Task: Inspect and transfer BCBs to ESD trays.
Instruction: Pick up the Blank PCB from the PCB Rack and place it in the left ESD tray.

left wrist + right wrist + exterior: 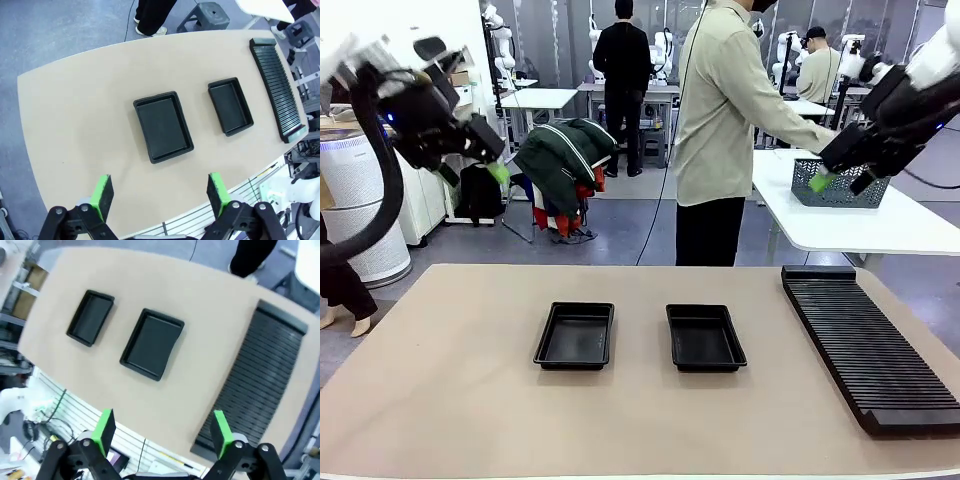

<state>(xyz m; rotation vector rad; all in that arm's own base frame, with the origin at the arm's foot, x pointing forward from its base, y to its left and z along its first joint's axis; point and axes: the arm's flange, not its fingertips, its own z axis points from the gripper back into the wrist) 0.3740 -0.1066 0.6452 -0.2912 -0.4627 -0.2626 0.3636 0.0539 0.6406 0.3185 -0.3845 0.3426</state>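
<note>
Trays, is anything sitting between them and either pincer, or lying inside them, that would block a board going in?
Nothing visible does. The left tray and right tray lie empty on the table; the left pincer and right pincer hang open above it. The rack lies off to the right, apart from both.

The beige tabletop (pixel 440 400) carries a long black ribbed slotted rack (pixel 865 345), lying flat along its right side. Beyond the far edge stands a person (pixel 720 110) in a pale shirt and black trousers, facing a white side table (pixel 880 225). A grey mesh basket (pixel 865 192) sits on that side table. A dark green jacket (pixel 565 150) is draped over a chair behind, to the left.
</note>
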